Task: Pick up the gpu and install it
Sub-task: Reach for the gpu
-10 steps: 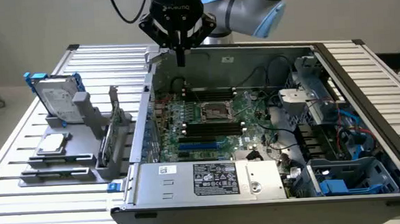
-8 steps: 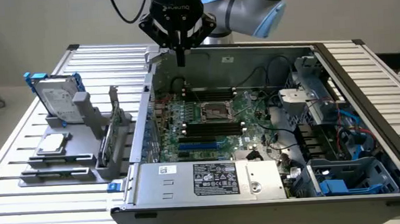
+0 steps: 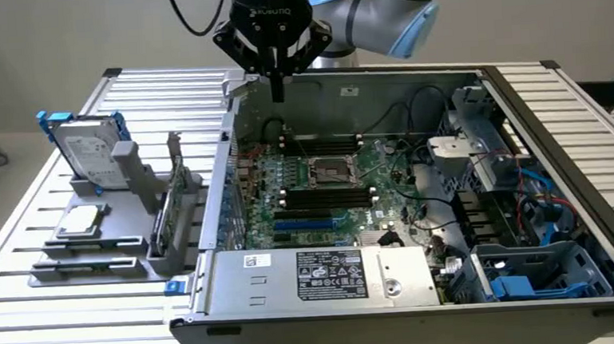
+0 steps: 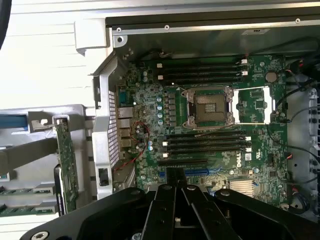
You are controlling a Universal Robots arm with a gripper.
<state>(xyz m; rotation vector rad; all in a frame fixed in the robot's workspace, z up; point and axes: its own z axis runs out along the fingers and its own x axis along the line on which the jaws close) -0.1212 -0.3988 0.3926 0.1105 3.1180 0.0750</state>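
Your gripper [image 3: 277, 94] hangs clenched, empty, over the open computer case [image 3: 424, 326]. The gpu [image 3: 173, 216] stands in the gray rack [image 3: 91, 263], seven o'clock of the gripper in the exterior view.

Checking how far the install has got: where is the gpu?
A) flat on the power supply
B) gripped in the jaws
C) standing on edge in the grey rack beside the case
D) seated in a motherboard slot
C: the gpu stands on edge in the grey rack outside the case; the gripper above the case has its jaws shut on nothing.
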